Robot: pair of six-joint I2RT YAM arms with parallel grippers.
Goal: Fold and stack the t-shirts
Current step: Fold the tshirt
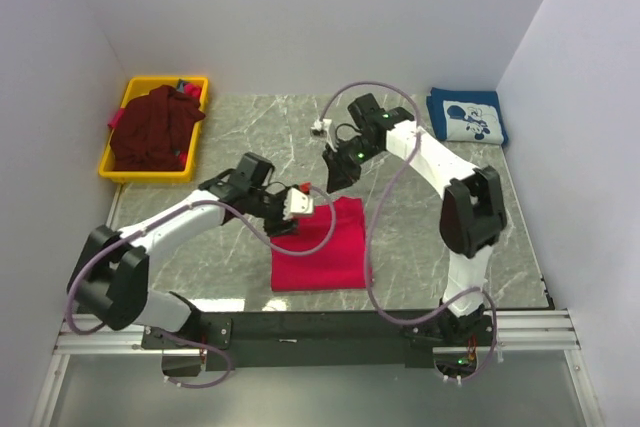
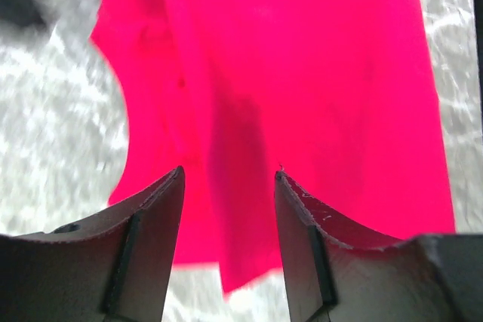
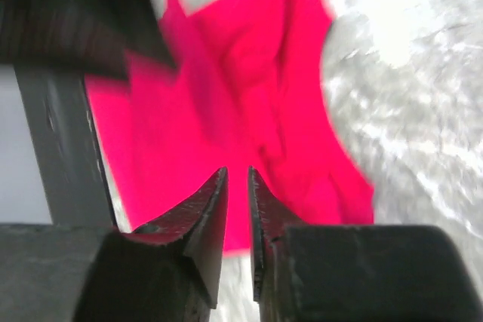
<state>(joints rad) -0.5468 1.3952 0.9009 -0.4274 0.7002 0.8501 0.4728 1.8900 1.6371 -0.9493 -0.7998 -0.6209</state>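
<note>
From above, the red shirt (image 1: pixel 325 252) lies partly folded on the marble bench (image 1: pixel 420 237), near the front edge and between the two arms. The left tool (image 1: pixel 303 205) hangs over its far left corner, and the right tool (image 1: pixel 333 175) sits just beyond its far edge. The maroon shirt (image 1: pixel 150 132) is heaped in a yellow bin (image 1: pixel 145 176) at the far left. The navy shirt (image 1: pixel 467 117), with its white print facing up, lies folded at the far right corner, well apart from the others. In the left wrist view, the left tool's fingers are spread wide with nothing between them. The red cloth is spread flat below, with a sleeve curving out at the left. In the right wrist view, the right tool's fingers are pressed almost together, leaving only a thin slit. The rumpled red cloth lies beneath them, but the picture is blurred, so it is hard to tell whether any fabric is caught in the tips.
</note>
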